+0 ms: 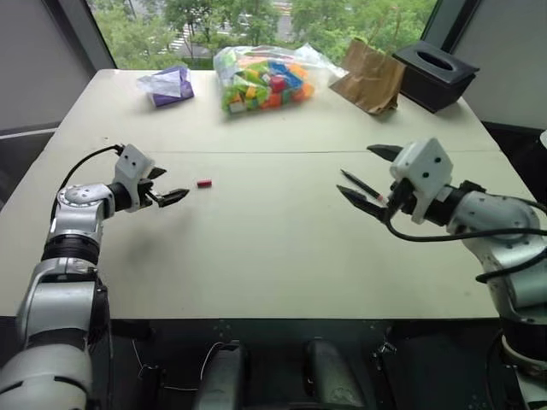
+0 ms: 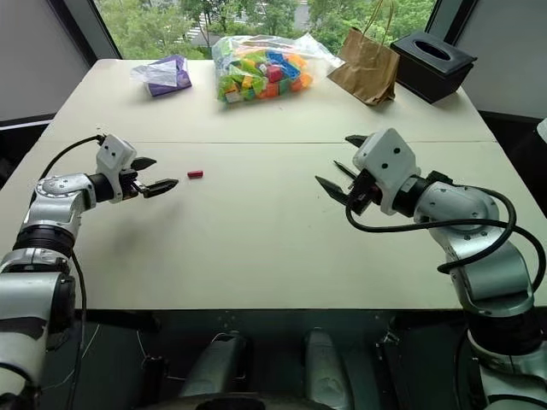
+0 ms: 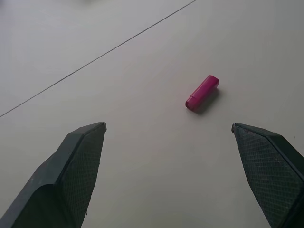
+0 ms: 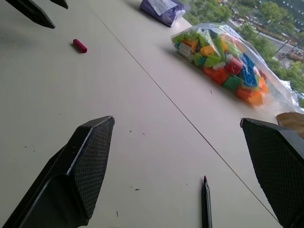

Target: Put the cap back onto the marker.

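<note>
The small red cap (image 1: 203,182) lies on its side on the pale table (image 1: 273,265), left of the middle. My left gripper (image 1: 169,185) hovers just left of it, open, its tips pointing at the cap (image 3: 202,93) with nothing between them. The marker (image 1: 363,184), thin and dark with a reddish tip (image 4: 205,178), lies flat on the table at the right. My right gripper (image 1: 356,169) is open and empty above it, and the marker (image 4: 206,204) lies between its two fingers from that arm's wrist camera. The cap (image 4: 80,45) lies well away from the marker.
Along the far side of the table stand a clear bag of colourful blocks (image 1: 261,77), a purple bag (image 1: 171,85), a brown paper bag (image 1: 370,79) and a black tissue box (image 1: 434,73). A seam (image 1: 273,153) crosses the tabletop.
</note>
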Tool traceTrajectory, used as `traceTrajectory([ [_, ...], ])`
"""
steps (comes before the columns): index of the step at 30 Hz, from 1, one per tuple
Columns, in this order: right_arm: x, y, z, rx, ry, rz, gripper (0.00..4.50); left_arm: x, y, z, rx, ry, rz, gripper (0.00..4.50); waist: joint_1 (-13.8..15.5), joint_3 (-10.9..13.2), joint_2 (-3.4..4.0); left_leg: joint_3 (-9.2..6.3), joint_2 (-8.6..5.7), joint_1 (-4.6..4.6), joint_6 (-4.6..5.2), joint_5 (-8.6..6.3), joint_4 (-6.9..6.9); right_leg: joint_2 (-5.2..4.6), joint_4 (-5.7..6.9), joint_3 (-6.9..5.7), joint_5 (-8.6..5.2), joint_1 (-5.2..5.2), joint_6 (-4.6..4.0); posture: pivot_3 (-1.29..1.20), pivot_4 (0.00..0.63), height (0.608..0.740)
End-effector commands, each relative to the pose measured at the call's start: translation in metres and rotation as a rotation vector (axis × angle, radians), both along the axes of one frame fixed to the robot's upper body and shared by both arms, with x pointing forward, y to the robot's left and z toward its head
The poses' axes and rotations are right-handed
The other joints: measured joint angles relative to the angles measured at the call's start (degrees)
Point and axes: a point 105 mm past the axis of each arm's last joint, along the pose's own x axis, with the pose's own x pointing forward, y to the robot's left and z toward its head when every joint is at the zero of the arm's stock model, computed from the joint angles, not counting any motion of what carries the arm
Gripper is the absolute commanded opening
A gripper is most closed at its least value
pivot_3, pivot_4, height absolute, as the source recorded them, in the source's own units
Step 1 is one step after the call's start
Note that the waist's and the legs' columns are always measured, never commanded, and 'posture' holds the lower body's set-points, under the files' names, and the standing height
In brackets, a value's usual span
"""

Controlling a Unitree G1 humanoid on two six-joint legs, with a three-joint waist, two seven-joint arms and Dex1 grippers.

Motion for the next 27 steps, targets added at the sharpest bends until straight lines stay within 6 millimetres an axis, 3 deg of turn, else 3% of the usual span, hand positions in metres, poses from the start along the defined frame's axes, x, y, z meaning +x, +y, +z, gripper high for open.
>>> traceTrajectory([
  [1,-0.007,0.012,0.015,0.006,-0.066,0.035,4.39,0.004,-0.007,0.011,0.027,-0.043,-0.051,4.43,0.0,0.0,0.0,0.0,0.0,0.0,0.0,0.0,0.0,0.0,0.0,0.0,0.0,0.0,0.0,0.0,0.15,0.74],
  [14,-0.015,0.005,0.014,0.002,-0.07,-0.018,4.39,0.022,-0.042,0.009,0.107,-0.061,-0.09,4.43,0.0,0.0,-0.02,-0.02,-0.01,-0.05,0.01,0.0,0.03,0.0,0.02,-0.03,0.0,-0.01,0.01,0.0,0.15,0.74],
  [27,-0.022,-0.004,0.021,-0.02,-0.087,-0.069,4.39,0.024,-0.047,-0.02,0.098,0.043,-0.013,4.43,0.1,0.0,-0.04,-0.03,-0.02,-0.03,0.01,0.0,0.05,0.0,0.05,-0.03,0.01,0.01,0.01,0.0,0.15,0.74],
])
